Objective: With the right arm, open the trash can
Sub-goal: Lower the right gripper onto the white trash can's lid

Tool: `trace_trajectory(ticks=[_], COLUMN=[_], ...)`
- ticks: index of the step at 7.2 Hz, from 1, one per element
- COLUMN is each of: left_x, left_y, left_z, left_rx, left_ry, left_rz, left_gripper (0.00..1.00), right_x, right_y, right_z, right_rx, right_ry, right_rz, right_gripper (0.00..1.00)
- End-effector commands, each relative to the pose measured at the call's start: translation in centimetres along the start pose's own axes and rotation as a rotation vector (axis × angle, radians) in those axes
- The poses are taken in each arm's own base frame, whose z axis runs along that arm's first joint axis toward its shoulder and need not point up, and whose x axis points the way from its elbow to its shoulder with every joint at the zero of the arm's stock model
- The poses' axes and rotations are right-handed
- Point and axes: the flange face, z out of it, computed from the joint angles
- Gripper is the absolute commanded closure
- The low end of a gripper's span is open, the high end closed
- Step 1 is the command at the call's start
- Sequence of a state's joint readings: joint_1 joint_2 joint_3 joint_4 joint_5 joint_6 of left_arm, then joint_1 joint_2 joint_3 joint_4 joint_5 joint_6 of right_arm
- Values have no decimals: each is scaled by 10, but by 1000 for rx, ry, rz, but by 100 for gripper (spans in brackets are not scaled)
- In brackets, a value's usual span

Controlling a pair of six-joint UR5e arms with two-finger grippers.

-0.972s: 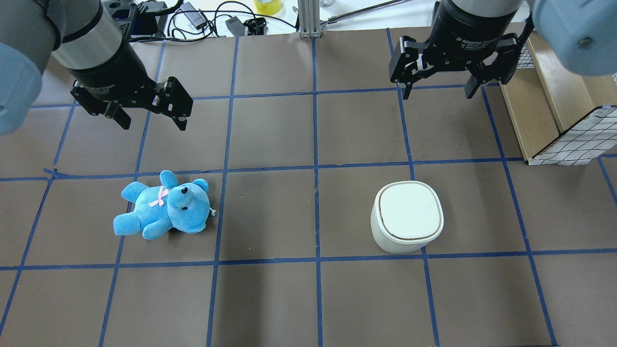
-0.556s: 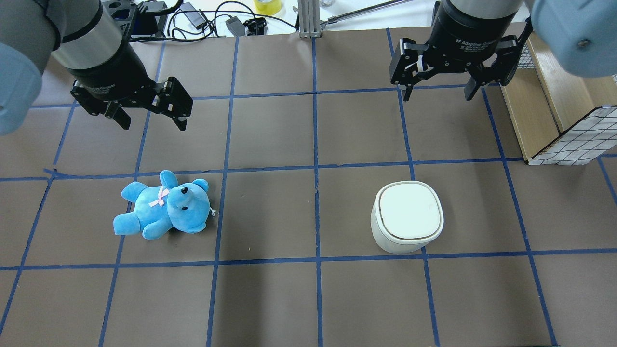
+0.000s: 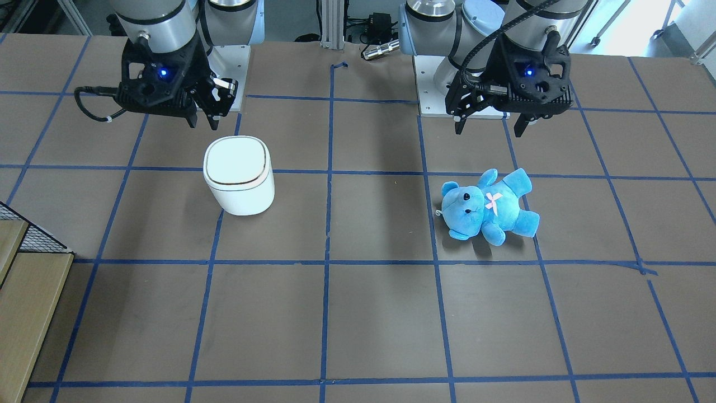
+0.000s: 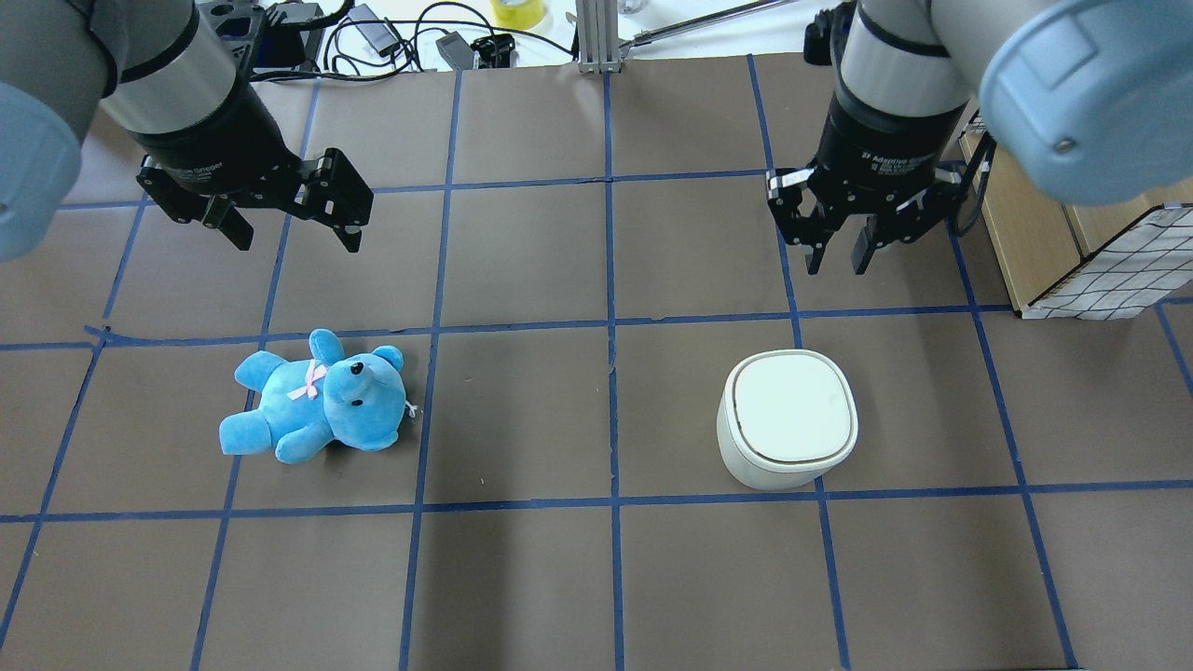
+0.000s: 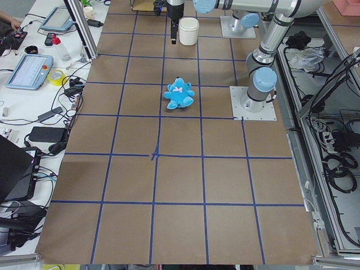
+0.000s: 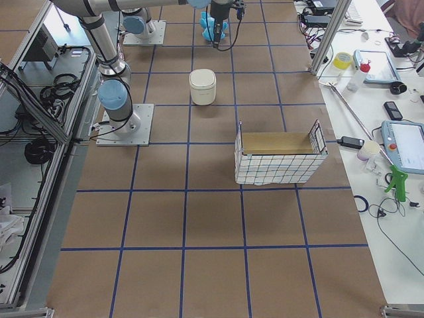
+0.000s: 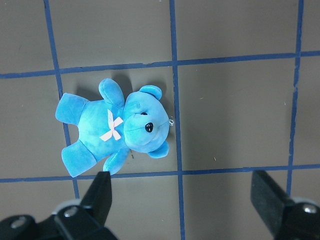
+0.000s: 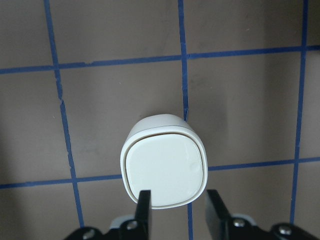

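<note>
The white trash can (image 4: 788, 419) stands upright on the brown table with its lid shut; it also shows in the front view (image 3: 238, 173) and the right wrist view (image 8: 165, 167). My right gripper (image 4: 838, 264) hangs above the table just behind the can, apart from it. Its jaws are drawn in to a narrow gap with nothing between them, as the right wrist view (image 8: 180, 200) shows. My left gripper (image 4: 298, 244) is wide open and empty, above the table behind the blue teddy bear (image 4: 317, 401).
A wire-mesh box with wooden panels (image 4: 1100, 270) stands at the table's right edge, close to my right arm. Cables and small devices (image 4: 373, 37) lie beyond the far edge. Blue tape lines grid the table.
My right gripper has moved nearer the trash can and its jaws have narrowed from wide open to a small gap. The left arm, teddy and can have not moved.
</note>
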State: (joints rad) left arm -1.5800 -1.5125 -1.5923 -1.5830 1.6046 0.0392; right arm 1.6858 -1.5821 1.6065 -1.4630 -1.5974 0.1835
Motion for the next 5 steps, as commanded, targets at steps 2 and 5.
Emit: trace_trajectory(ticks=[2, 5], left_x=[0, 0], left_y=[0, 0], left_z=[0, 0], left_rx=[1, 0], left_ry=[0, 0], left_rz=[1, 1], left_gripper=[0, 0], right_x=[-2, -1], right_y=[7, 17], right_z=[111, 163], right_rx=[-61, -45], right_ry=[8, 9], right_rz=[-1, -1], right_gripper=[100, 100])
